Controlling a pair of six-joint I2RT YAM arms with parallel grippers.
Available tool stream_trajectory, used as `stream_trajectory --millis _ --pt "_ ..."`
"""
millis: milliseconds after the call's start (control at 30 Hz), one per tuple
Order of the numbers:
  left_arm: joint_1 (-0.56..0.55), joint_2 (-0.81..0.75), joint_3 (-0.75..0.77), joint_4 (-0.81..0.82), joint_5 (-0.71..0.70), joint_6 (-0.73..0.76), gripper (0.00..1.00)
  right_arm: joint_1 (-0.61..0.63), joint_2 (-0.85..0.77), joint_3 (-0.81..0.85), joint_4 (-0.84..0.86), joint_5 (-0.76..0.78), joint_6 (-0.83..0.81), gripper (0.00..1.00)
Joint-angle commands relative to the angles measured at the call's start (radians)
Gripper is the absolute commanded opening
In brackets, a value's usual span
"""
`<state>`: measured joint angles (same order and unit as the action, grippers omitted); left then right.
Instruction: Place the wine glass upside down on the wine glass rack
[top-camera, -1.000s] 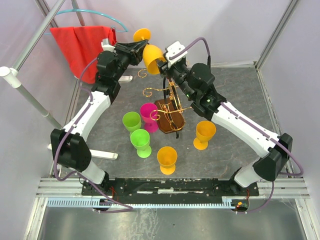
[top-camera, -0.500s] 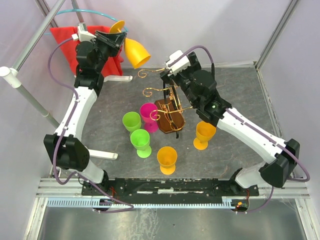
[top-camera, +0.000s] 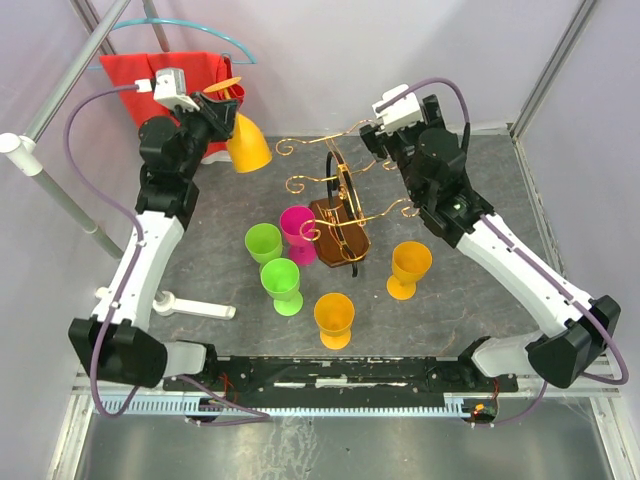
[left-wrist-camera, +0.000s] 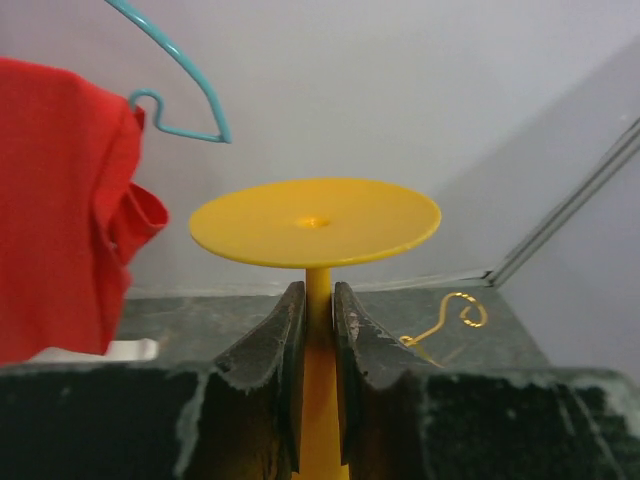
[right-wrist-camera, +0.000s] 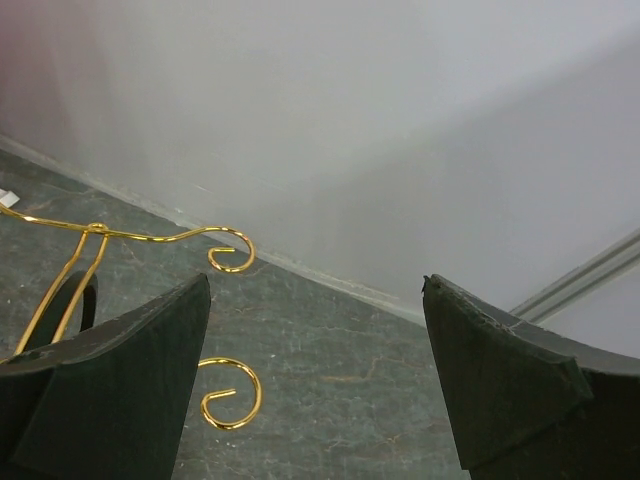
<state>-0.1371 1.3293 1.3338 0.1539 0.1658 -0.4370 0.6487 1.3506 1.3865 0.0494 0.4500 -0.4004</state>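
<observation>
My left gripper (top-camera: 222, 108) is shut on the stem of a yellow wine glass (top-camera: 246, 145) and holds it upside down in the air at the back left, left of the rack. In the left wrist view the round foot (left-wrist-camera: 315, 222) is on top and the stem runs down between my fingers (left-wrist-camera: 276, 360). The wine glass rack (top-camera: 340, 215), gold wire arms on a dark brown base, stands mid-table. My right gripper (top-camera: 385, 135) is open and empty above the rack's back right arms; its view shows two gold scroll ends (right-wrist-camera: 232, 250).
Two green glasses (top-camera: 264, 243), a pink glass (top-camera: 297, 228) and two orange glasses (top-camera: 334, 318) stand upright on the table around the rack's front. A red cloth (top-camera: 165, 75) on a teal hanger hangs at the back left. A white bar (top-camera: 190, 305) lies front left.
My left gripper has carried the yellow glass away from the rack to the left, then down a little. My right gripper has let go of the glass and drawn back to the right.
</observation>
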Motion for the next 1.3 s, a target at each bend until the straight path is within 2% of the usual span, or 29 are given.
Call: stream_trajectory --millis 0,133,367,500,633,900,1267 --pt "-0.004 -0.104 -0.062 0.017 -0.120 0.292 0.03 -0.021 -0.042 0.019 0.000 0.012 0.032 0.94" --pt "-0.003 -0.143 -0.150 0.038 -0.183 0.397 0.03 -0.033 -0.048 0.003 -0.006 0.008 0.048 0.94" --pt "-0.003 -0.143 -0.368 0.294 -0.175 0.424 0.03 -0.038 -0.049 -0.011 -0.013 0.004 0.061 0.94" --pt "-0.003 -0.113 -0.448 0.393 -0.108 0.414 0.03 -0.038 -0.056 -0.023 -0.018 0.001 0.058 0.94" --pt "-0.011 -0.100 -0.542 0.576 -0.022 0.406 0.03 -0.043 -0.070 -0.047 -0.011 -0.010 0.056 0.94" --pt "-0.039 -0.026 -0.611 0.756 0.093 0.404 0.03 -0.047 -0.083 -0.083 0.009 -0.034 0.051 0.94" --pt "-0.140 0.108 -0.636 0.923 0.067 0.462 0.03 -0.050 -0.079 -0.099 0.012 -0.042 0.039 0.95"
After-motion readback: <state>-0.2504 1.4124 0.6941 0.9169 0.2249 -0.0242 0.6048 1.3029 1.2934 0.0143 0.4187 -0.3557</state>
